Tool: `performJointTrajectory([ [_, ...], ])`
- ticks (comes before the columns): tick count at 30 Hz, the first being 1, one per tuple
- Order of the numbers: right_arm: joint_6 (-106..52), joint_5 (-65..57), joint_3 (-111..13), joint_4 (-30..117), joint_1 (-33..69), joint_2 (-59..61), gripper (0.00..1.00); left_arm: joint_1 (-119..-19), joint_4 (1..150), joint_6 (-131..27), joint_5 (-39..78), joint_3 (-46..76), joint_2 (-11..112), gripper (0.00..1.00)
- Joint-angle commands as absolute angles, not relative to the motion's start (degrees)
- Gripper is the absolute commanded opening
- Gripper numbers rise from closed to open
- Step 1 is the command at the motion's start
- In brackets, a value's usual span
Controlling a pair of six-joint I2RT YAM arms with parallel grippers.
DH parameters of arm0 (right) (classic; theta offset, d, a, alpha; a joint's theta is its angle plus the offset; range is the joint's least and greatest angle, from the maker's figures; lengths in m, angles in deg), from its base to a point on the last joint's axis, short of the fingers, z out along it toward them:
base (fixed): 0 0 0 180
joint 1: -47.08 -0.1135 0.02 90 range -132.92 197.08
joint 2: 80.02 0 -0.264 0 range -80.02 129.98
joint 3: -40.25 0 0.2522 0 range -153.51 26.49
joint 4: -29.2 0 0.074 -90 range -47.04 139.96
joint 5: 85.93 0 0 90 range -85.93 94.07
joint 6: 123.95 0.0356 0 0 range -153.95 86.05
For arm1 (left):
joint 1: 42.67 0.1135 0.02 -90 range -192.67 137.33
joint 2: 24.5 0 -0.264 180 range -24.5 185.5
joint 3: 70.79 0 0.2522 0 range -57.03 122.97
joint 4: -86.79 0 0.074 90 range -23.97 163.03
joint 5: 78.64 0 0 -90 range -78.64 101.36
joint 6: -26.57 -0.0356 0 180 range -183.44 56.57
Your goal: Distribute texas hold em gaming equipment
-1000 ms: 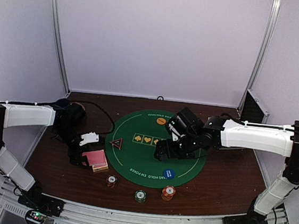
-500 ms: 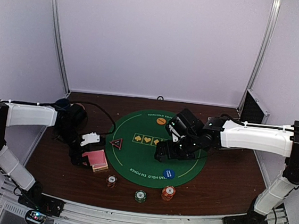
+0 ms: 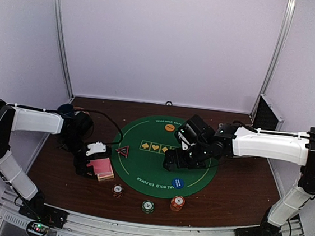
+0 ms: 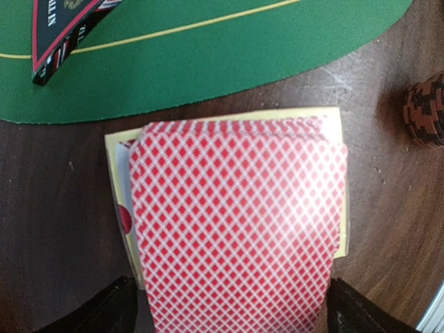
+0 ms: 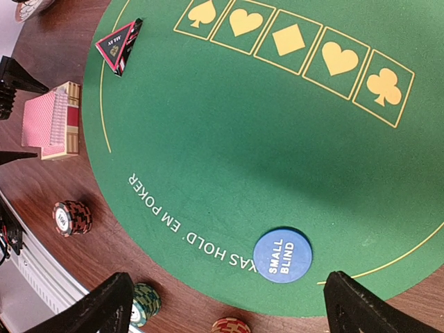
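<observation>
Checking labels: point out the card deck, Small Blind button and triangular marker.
card deck [image 4: 236, 215], left wrist view, middle of top card's back.
Small Blind button [image 5: 282, 255], right wrist view, centre of blue face.
triangular marker [image 5: 120, 46], right wrist view, black top face.

A deck of cards [image 3: 102, 167] with red-and-white diamond backs lies face down, slightly fanned, on the desk [image 3: 240, 189] just left of the green mat [image 3: 136, 155]. Three striped chip stacks stand along the mat's near edge: a white-topped stack [image 3: 117, 190], a green stack [image 3: 147, 206] and an orange-red stack [image 3: 177, 202].
</observation>
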State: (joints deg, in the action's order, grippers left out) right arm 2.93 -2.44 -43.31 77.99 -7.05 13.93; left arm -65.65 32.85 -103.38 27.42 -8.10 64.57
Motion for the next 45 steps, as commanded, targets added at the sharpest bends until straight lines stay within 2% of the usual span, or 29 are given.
performJointTrajectory([
  [1,3.75,-2.23,-42.38,77.43,-7.32,11.75,1.00,-65.96,35.07,-103.75,26.23,-9.05,65.67,0.98],
  [33,5.24,-2.33,-40.28,75.80,-7.37,10.87,1.00,-67.13,38.34,-101.49,22.85,-10.00,66.35,0.97],
  [37,5.32,-2.22,-40.05,75.78,-7.37,10.61,0.99,-67.61,38.40,-102.01,22.43,-9.96,66.64,0.95],
  [45,5.32,-2.14,-40.39,76.00,-7.30,10.84,0.99,-68.20,38.49,-102.32,21.75,-9.70,67.81,0.78],
])
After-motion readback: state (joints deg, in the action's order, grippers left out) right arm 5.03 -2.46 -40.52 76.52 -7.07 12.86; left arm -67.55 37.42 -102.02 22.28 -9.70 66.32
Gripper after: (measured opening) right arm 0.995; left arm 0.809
